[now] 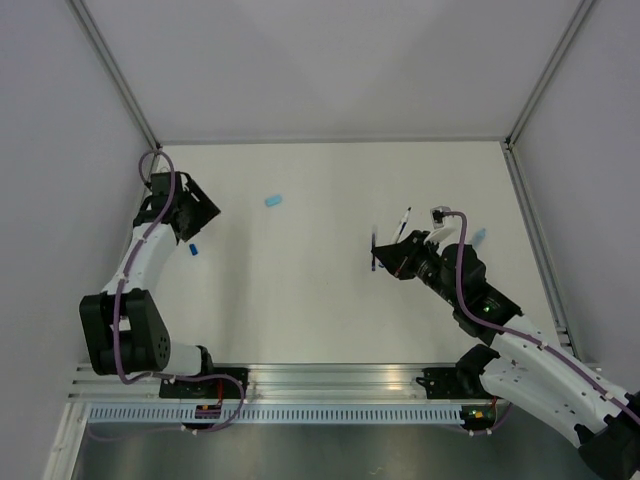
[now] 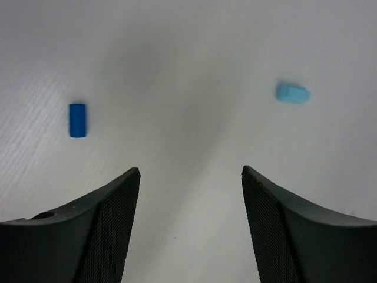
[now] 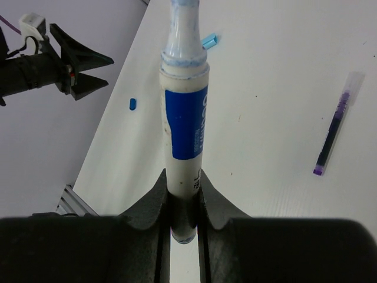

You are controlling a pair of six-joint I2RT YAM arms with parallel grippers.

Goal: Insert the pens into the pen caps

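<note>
My right claw [image 3: 184,191] gripped a pen [image 3: 184,118]; my left claw [image 2: 189,177] hung open, dark blue cap [image 2: 77,120] ahead-left, likely needing grasping next.

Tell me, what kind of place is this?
Probably a robot lab test booth: a white table boxed in by plain walls, a left arm and right arm bolted to a metal rail, with pens and caps lying about.

Lab test cell: white table [image 1: 320,300], plain walls [image 1: 330,60], aluminium rail [image 1: 330,376].
</note>
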